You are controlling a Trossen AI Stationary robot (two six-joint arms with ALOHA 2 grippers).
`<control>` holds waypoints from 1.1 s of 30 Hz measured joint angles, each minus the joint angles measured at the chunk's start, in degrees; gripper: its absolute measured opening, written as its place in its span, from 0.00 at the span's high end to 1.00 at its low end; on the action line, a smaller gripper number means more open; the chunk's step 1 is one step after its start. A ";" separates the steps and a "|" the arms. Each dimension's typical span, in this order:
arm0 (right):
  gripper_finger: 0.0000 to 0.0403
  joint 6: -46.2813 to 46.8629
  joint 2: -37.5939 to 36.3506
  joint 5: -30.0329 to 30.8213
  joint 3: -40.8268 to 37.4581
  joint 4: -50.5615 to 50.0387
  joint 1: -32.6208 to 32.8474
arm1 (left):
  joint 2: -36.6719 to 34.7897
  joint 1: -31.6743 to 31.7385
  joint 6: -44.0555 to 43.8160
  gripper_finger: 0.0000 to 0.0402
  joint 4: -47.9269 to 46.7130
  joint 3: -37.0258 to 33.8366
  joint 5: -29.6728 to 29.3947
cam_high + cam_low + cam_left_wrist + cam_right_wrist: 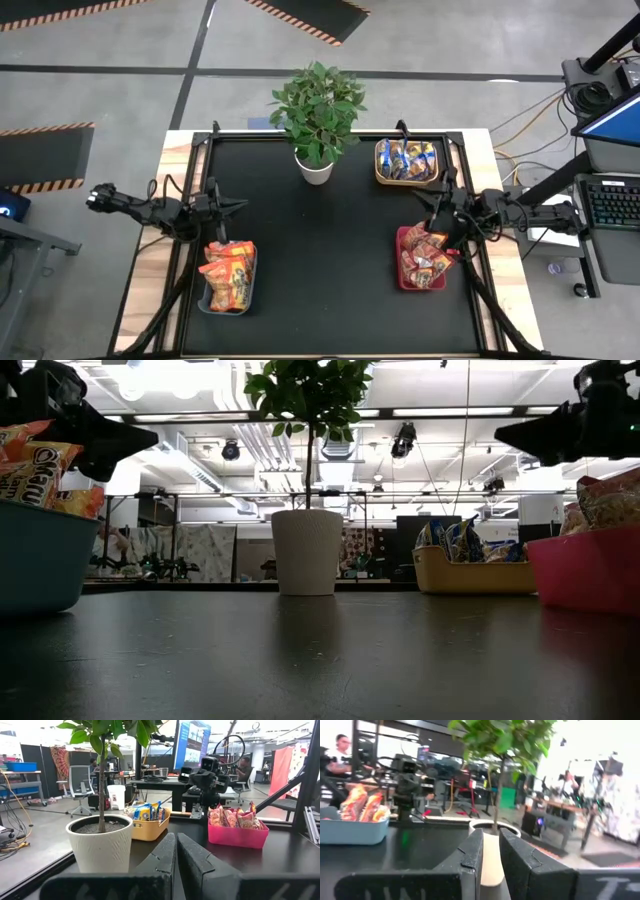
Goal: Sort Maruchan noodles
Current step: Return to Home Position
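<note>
The left gripper's fingers (162,856) are pressed together, with only a hairline seam between them and nothing in it. The left gripper (241,207) hangs above the black mat (330,270), close to the left edge of the table (140,300) and about halfway along it, pointing across toward the right edge. In the low view we see it raised well clear of the surface. Just on its near side, by the near-left corner, sits the grey-blue bin (226,310). It is heaped with the orange packets (229,268), which stick up above its rim.

The right gripper's fingers (471,855) stand slightly apart, with a narrow slot between them, pinching nothing. The right gripper (419,201) hangs close to the right edge, opposite the left one and pointing back toward it, also lifted off the mat. Its arm crosses above the far end of the pink bin (401,268), which lies along the right edge toward the near-right corner and holds the red-pink packets (424,264). Beyond the gripper, at the far-right corner, the yellow bin (406,183) holds the blue-and-yellow packets (407,160), propped upright.

A potted plant (315,168) stands at the middle of the far edge, apart from all three bins. Every packet we can see lies in one of the bins.
</note>
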 joint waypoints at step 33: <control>0.87 4.14 0.35 1.25 0.00 -1.77 0.00 | 0.14 -0.01 0.02 1.00 -0.02 0.00 0.08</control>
